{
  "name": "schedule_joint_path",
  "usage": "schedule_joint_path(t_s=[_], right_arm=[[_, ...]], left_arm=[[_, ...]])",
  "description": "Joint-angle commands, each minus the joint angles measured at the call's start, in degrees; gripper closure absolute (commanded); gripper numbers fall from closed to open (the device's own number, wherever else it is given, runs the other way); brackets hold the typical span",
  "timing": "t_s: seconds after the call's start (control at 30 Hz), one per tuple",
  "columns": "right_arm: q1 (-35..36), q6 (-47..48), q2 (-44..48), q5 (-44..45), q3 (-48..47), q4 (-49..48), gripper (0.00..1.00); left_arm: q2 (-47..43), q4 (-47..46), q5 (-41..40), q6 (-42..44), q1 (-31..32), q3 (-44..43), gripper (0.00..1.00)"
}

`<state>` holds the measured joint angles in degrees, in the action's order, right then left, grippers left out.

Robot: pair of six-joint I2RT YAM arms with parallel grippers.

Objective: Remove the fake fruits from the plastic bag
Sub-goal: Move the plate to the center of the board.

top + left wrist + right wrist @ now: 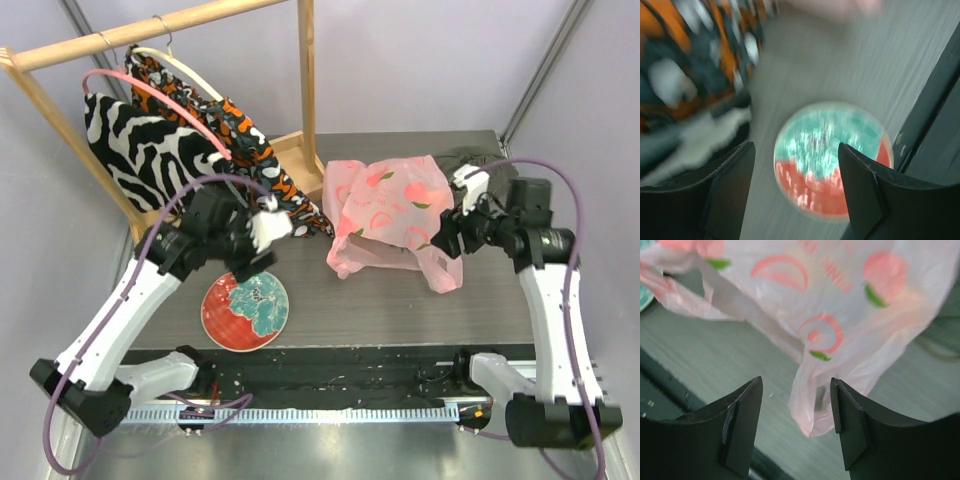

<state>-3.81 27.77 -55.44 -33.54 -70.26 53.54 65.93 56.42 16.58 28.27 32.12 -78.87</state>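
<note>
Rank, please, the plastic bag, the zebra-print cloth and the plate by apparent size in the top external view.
1. plastic bag and zebra-print cloth: about alike, too close to rank.
2. plate: clearly smallest.

bag [385, 205]: translucent pink, peaches and green leaves printed | plate [245, 310]: red and teal, patterned | tabletop [400, 310]: grey woodgrain

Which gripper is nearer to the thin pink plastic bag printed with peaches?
Right. The right gripper sits at the right edge of the pink plastic bag, fingers open toward it. The left gripper hovers above the round red-and-teal plate, left of the bag.
</note>
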Motion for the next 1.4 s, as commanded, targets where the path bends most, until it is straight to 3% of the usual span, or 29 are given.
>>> schedule_joint_path(t_s=[0.0, 0.17, 0.33, 0.4, 0.47, 0.57, 0.7, 0.8, 0.9, 1.03, 1.17, 1.37], right_arm=[[2.2, 4.7, -5.9, -2.6, 4.3, 3.2, 0.37], [10.5, 0.8, -9.9, 0.7, 5.1, -0.7, 0.36], [11.4, -1.0, -12.4, 0.8, 1.9, -1.2, 0.32], [11.5, -1.4, -12.3, 1.4, 1.0, -0.2, 0.32], [11.4, -1.6, -11.7, 1.5, 0.9, 0.8, 0.31], [11.4, -2.1, -10.6, 1.8, 1.8, 1.7, 0.31], [11.4, -3.3, -9.3, 2.2, 3.5, 0.8, 0.30], [11.4, -4.3, -9.4, 2.3, 3.6, -0.3, 0.30], [11.4, -4.4, -10.4, 2.4, 3.4, -1.2, 0.29], [11.4, -4.3, -12.1, 2.7, 2.0, -1.3, 0.29], [11.4, -3.7, -13.5, 3.0, 0.0, -0.8, 0.29], [11.4, -3.7, -12.9, 3.0, 1.0, -1.4, 0.29]], left_arm=[[-7.8, 15.1, -9.6, 17.6, -3.8, 14.3, 0.28], [-4.7, 14.0, -4.8, 18.4, -4.2, 21.6, 0.29], [6.9, 2.7, -10.0, 16.3, -3.7, 24.9, 0.34], [7.7, 0.0, -8.8, 15.1, -3.8, 25.1, 0.33], [7.9, -4.8, -12.9, 10.7, -3.8, 25.5, 0.28], [8.7, -5.4, -16.1, 6.1, -8.9, 23.0, 0.27], [9.3, -2.9, -14.8, 5.4, -26.8, 20.4, 0.27], [9.7, -1.2, -12.5, 4.9, -35.8, 20.0, 0.28], [10.1, -1.8, -10.9, 1.3, -39.4, 22.5, 0.28], [11.1, -3.2, -5.6, -5.3, -39.3, 25.8, 0.28], [14.0, -5.6, -6.6, -8.6, -39.3, 28.0, 0.29], [14.8, -6.3, -5.9, -6.4, -36.4, 29.5, 0.33]])
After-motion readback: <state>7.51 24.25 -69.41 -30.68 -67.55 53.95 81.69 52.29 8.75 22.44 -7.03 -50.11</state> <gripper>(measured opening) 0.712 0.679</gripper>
